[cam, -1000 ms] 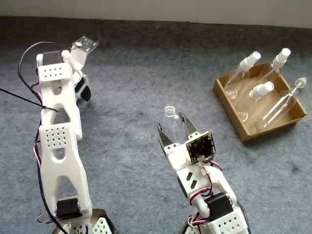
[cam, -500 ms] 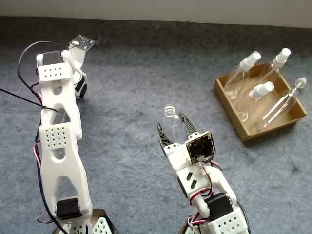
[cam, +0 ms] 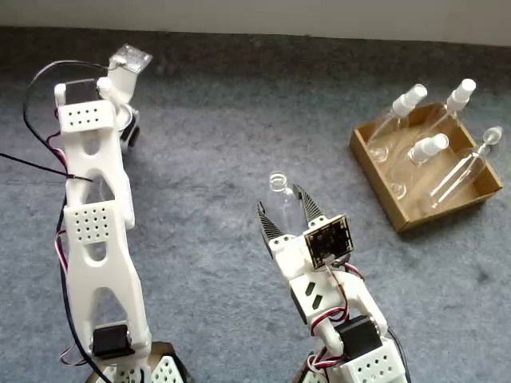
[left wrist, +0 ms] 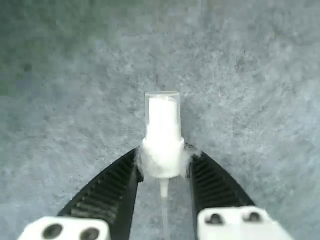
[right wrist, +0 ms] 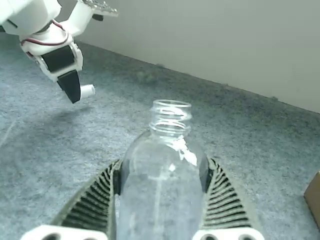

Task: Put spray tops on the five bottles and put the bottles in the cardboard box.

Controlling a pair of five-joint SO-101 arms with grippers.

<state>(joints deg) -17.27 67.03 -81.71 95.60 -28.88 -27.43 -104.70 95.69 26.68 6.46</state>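
A clear bottle (cam: 279,191) with an open neck stands upright at the table's middle, my right gripper (cam: 279,203) shut on its body. In the right wrist view the bottle (right wrist: 165,165) sits between the ribbed fingers (right wrist: 92,205). My left gripper (cam: 128,132) hovers at the far left of the table, shut on a white spray top (left wrist: 162,142) whose thin tube points back toward the wrist. The right wrist view shows that left gripper (right wrist: 70,82) raised above the carpet with the spray top (right wrist: 87,91) sticking out sideways. The cardboard box (cam: 374,182) lies at the right.
Several capped clear bottles (cam: 427,152) lie in the box, two leaning over its far rim. Grey carpet (cam: 207,144) covers the table, and a pale wall (right wrist: 225,40) runs along the back. A corner of the box (right wrist: 314,197) shows beside the held bottle.
The left arm's wrist has risen and shifted slightly back and left with the spray top in its gripper. The right arm and the bottle have stayed still.
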